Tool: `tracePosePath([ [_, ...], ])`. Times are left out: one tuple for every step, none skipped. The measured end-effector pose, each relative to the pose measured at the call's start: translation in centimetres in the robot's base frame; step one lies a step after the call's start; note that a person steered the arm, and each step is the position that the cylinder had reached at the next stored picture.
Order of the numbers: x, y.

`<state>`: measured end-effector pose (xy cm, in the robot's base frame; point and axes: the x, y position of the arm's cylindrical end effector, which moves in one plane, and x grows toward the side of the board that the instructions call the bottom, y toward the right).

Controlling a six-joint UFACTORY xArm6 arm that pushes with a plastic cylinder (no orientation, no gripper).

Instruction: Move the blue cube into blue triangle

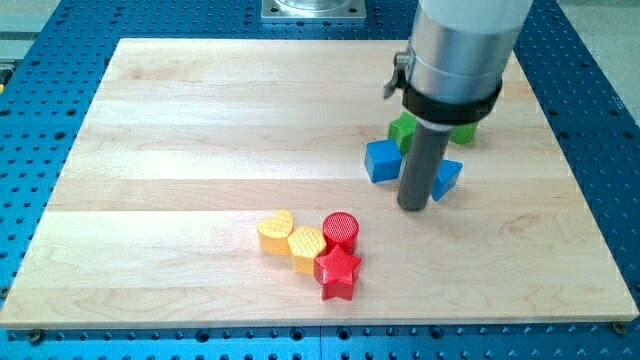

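my tip (414, 207) rests on the pale wooden board (180, 150), right of centre in the view. it is a plain dark rod under a grey metal cylinder with a black collar; there is nothing on it to spread or close, and it pinches nothing.

the blue plastic cube (382, 160) sits just to the view's left of the rod and slightly above the tip. whether the rod touches the cube i cannot tell. the blue plastic triangle (447, 177) lies just on the view's right of the rod, partly hidden behind it. the rod stands between the two blue blocks, so they are apart.

a green plastic block (401, 129), shape unclear because the arm covers the right part of it, sits just above the blue cube, close or touching. a second green block (464, 132) shows only as a sliver under the collar at the view's right; shape not readable.

lower centre of the board, well apart from the tip: a tight cluster of four. yellow heart-shaped block (275, 231), yellow hexagonal block (307, 246) beside it, red cylinder (341, 231), red star (337, 274) at the bottom. neighbours in the cluster touch.

the board lies on a blue perforated table (40, 180).
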<state>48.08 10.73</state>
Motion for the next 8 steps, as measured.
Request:
tracePosePath([
  [0.1,-2.4],
  [-3.0,1.6],
  [-3.8,6.4],
  [4.8,6.9],
  [9.8,7.4],
  [5.8,6.0],
  [2.8,6.8],
  [3.6,10.5],
])
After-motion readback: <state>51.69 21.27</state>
